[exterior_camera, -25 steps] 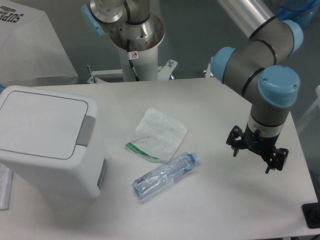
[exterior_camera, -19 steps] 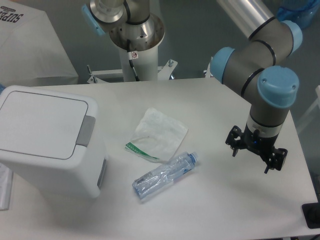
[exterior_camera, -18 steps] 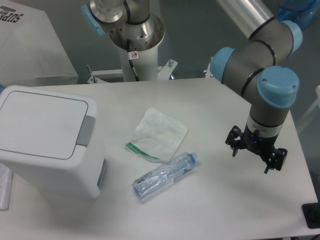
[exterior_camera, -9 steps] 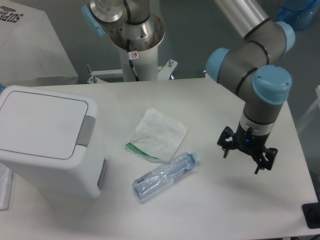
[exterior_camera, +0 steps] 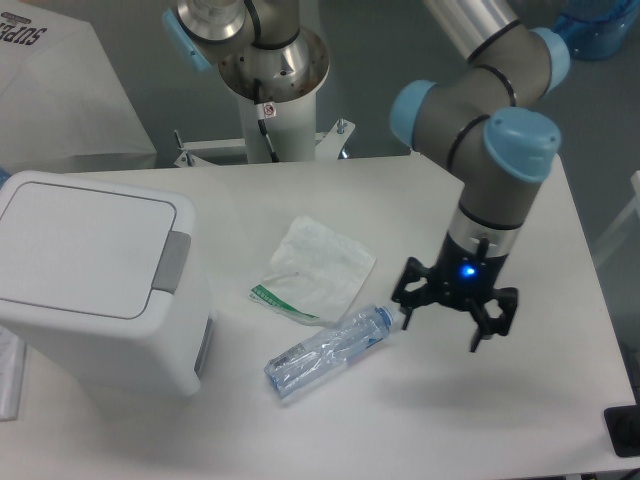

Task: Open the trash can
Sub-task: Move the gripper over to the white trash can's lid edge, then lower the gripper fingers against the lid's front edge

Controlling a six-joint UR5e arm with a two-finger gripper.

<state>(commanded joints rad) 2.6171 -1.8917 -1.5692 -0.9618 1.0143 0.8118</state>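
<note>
The trash can (exterior_camera: 95, 280) is a large white box-shaped bin at the table's left, its flat white lid down and a grey push-button tab (exterior_camera: 171, 262) on the lid's right edge. My gripper (exterior_camera: 441, 331) hangs above the table well to the right of the bin, fingers spread open and pointing down, holding nothing. Its left fingertip is just right of the cap of a clear plastic bottle (exterior_camera: 328, 351).
The bottle lies on its side at the table's middle front. A crumpled white bag with a green strip (exterior_camera: 312, 269) lies flat behind it. A second robot's base (exterior_camera: 270, 75) stands behind the table. A black object (exterior_camera: 624, 430) sits at the right front corner.
My arm has moved a little to the left, bringing the open gripper to just beside the bottle's cap. The bin, bag and bottle have not moved.
</note>
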